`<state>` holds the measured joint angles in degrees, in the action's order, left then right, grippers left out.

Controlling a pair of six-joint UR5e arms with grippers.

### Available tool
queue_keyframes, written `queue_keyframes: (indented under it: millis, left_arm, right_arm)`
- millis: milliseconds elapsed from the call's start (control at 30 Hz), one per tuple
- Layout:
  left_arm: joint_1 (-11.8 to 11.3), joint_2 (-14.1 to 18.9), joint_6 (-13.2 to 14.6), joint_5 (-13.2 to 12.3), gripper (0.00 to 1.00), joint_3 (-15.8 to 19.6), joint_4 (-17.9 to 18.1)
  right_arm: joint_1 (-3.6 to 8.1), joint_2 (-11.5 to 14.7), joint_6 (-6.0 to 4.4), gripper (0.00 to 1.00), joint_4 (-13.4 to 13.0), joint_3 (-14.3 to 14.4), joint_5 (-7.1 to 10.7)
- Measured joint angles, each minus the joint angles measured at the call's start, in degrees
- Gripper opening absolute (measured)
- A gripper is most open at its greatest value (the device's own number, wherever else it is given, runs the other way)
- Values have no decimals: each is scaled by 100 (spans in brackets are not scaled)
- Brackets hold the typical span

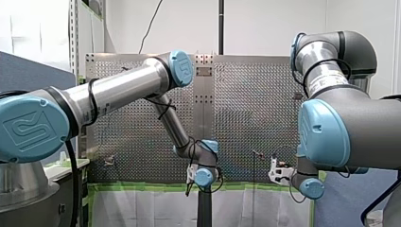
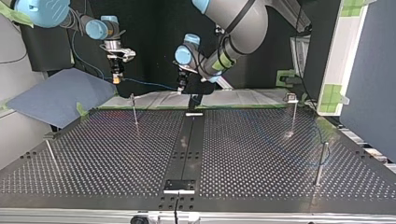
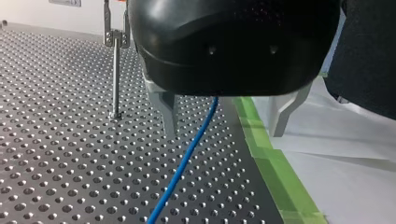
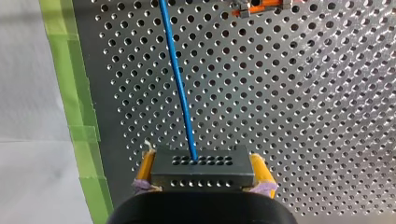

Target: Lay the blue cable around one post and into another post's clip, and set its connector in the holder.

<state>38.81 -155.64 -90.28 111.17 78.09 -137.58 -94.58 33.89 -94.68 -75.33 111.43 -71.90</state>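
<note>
My right gripper (image 4: 203,161) has yellow pads shut on the dark grey connector block (image 4: 203,173). The blue cable (image 4: 180,93) runs out of the block, ahead over the perforated plate. In the top view my right gripper (image 2: 115,77) hangs at the back left, and the cable (image 2: 149,84) spans across to my left gripper (image 2: 181,87) near the middle. In the left wrist view the metal fingers (image 3: 169,114) of my left gripper (image 3: 224,133) stand wide apart. The cable (image 3: 187,158) passes loosely between them, held by neither.
Thin posts stand on the plate: one (image 2: 134,109) at the top view's back left, one with a clip (image 2: 293,112) at the back right, another (image 2: 322,163) nearer right. A black holder (image 2: 179,185) sits at the near middle edge. Green tape (image 3: 271,158) marks the plate's border.
</note>
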Motion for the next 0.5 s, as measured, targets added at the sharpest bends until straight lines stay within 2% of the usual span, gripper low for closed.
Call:
queue_keyframes:
  millis: [333, 367, 400, 433, 467, 500]
  left_arm:
    - [-39, 3, 34, -8, 93, -24, -9]
    - [-41, 2, 33, -13, 87, -30, -10]
    - [-43, 3, 32, -19, 87, -37, -11]
    - [-44, 3, 31, -22, 82, -43, -10]
    - [-45, 3, 29, -25, 69, -46, -10]
    - [-45, 4, 27, -29, 69, -50, -9]
  right_arm:
    - [-18, 0, 0, 0, 8, -13, -1]
    - [-19, 0, 0, 0, 8, -13, -2]
    - [-19, 0, 0, 0, 8, -15, -3]
    - [-20, 0, 0, 0, 8, -16, -6]
    - [-20, 0, 0, 0, 9, -17, -9]
    - [-21, 0, 0, 0, 8, -16, -11]
